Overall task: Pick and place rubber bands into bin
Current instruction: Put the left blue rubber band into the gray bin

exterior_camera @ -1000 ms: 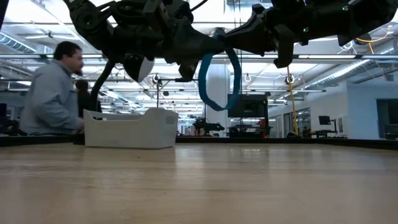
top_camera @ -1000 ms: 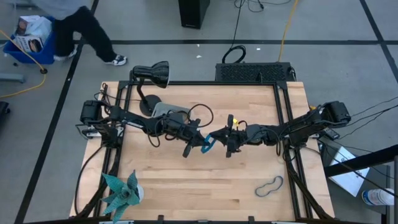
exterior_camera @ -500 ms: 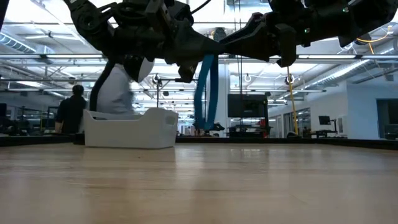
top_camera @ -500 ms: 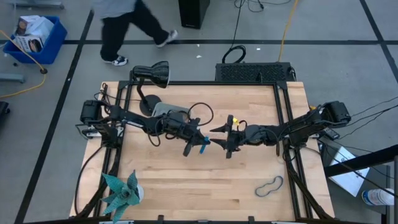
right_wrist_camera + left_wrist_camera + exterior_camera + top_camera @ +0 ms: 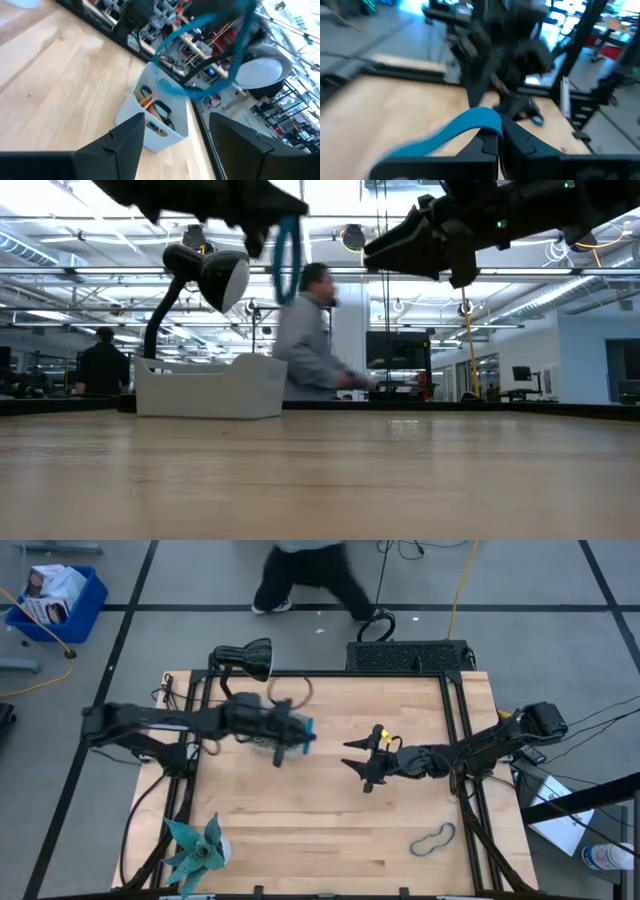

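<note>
left gripper [image 5: 300, 733] above the bin [image 5: 210, 388], clamped on a blue rubber band [image 5: 287, 258]. right gripper [image 5: 352, 753] beside, fingers wide, empty. desk lamp [image 5: 250, 658] behind the bin; another band [image 5: 432, 839] far off.

The table [image 5: 330, 830] is pale wood, smooth and matt. The bin [image 5: 165, 131] looks like opaque plastic, the blue rubber band [image 5: 455, 131] soft and matt, the gripper fingers [image 5: 112, 147] dull black.
</note>
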`<state>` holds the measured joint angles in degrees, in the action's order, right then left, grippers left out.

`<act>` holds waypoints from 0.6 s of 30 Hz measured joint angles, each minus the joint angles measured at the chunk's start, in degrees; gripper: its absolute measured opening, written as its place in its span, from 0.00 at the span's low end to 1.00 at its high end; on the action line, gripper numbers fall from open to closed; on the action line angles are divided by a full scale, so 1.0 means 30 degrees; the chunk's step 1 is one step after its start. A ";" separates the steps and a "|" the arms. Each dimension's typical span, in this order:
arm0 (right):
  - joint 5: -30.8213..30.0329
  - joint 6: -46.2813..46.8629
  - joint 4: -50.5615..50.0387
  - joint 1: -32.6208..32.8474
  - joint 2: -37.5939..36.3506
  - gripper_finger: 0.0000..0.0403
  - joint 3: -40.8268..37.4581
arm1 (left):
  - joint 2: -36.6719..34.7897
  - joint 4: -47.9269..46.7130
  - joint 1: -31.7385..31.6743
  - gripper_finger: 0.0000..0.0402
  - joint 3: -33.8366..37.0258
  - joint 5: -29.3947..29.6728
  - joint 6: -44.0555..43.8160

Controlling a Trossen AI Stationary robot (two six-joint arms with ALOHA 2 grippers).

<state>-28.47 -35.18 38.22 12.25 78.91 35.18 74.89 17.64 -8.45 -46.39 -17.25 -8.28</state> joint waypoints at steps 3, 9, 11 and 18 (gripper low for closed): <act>-0.0014 0.0001 -0.0247 -0.0007 -0.0096 0.54 -0.0015 | -0.2322 -0.2306 -0.0181 0.01 -0.0007 0.1602 0.0977; -0.0045 -0.0041 -0.0497 -0.0016 -0.0093 0.55 -0.0015 | -0.4312 -0.6009 -0.0014 0.01 -0.0015 0.4745 0.1226; -0.0053 -0.0044 -0.0542 -0.0080 -0.0093 0.55 -0.0015 | -0.4287 -0.7102 0.0001 0.01 -0.0015 0.5908 0.1222; -0.0087 -0.0051 -0.0545 -0.0087 -0.0093 0.54 -0.0015 | -0.2522 -0.8620 -0.0044 0.01 0.0168 0.8634 0.0554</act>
<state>-28.73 -35.33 36.58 11.99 78.63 35.14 67.32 -8.22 -8.58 -45.89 8.65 -6.61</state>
